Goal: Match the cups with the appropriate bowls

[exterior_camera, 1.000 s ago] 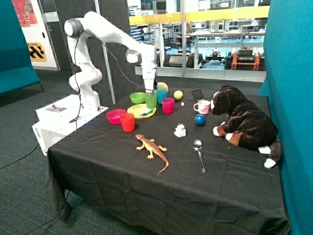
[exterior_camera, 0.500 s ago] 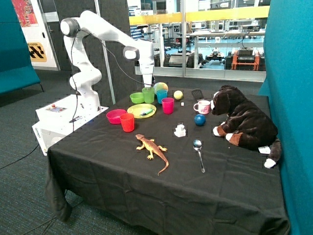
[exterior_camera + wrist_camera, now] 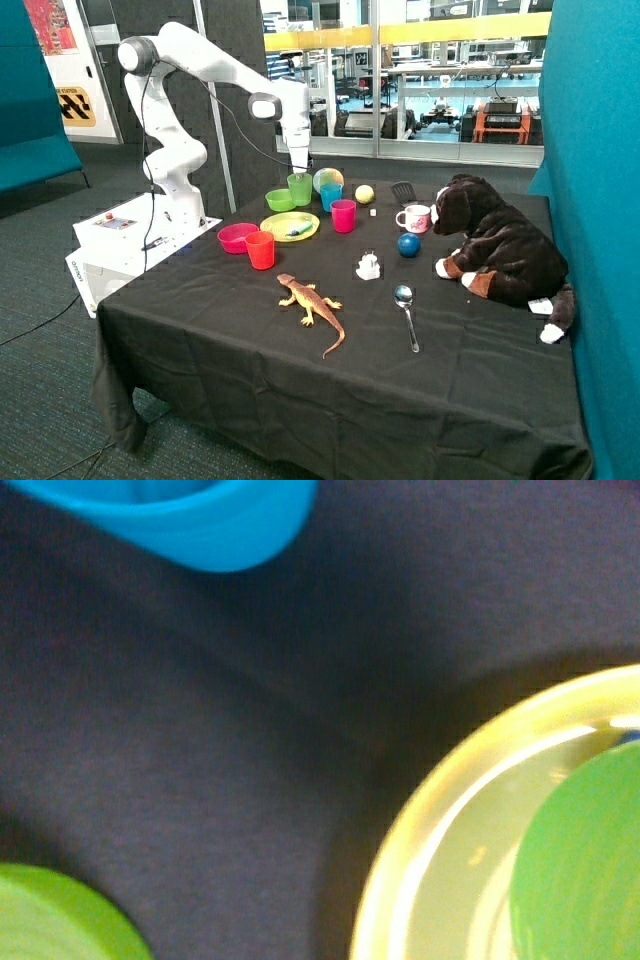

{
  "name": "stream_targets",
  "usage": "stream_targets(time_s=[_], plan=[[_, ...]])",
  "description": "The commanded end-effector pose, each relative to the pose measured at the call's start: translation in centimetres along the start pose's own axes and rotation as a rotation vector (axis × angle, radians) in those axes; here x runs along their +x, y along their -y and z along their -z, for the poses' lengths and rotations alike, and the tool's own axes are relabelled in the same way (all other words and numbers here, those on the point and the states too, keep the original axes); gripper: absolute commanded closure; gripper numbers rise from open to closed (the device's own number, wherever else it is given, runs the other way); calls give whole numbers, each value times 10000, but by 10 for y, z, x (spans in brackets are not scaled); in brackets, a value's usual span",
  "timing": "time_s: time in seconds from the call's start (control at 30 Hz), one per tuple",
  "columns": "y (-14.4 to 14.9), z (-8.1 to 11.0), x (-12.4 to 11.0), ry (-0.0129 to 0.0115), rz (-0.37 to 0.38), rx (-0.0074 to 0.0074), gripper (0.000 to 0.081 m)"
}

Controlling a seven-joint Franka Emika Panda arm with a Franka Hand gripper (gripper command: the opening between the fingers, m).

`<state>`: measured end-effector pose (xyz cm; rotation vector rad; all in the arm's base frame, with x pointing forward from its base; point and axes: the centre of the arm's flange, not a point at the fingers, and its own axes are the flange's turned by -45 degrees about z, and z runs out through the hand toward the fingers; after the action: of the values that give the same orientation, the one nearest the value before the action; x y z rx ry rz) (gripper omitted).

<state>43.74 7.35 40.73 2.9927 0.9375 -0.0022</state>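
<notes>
On the black table (image 3: 200,330), going left to right, the magenta-pink bowl (image 3: 237,238) sits with a red cup (image 3: 261,250) touching it at its 4 o'clock. Further back the lime green bowl (image 3: 282,200) waits, and at its 3 o'clock the gripper (image 3: 299,176) holds the light green cup (image 3: 300,189) lifted clear of the table, jaws clamped on its rim.

The step in hand looks like carrying that cup over to the lime green bowl. To do it well, keep the cup upright, bring it over the bowl's middle and lower it gently before letting go, as a shallow bowl may slide or tip if the cup lands on its rim.

The yellow-green plate (image 3: 289,227) lies just beside the bowl at 5 o'clock, and the blue cup (image 3: 331,196) stands close by the carried cup; neither blocks the short path. The magenta-pink cup (image 3: 343,215) stands past the plate, well apart from its bowl, so that pairing seems not yet done.
</notes>
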Motion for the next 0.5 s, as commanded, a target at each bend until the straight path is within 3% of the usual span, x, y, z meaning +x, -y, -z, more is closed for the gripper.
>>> stream_targets(time_s=[0.0, 0.27, 0.47], plan=[[29, 1, 3, -32, 819, 47, 808], [72, 1, 13, -35, 2189, 44, 808], [103, 1, 5, -36, 2858, 43, 808]])
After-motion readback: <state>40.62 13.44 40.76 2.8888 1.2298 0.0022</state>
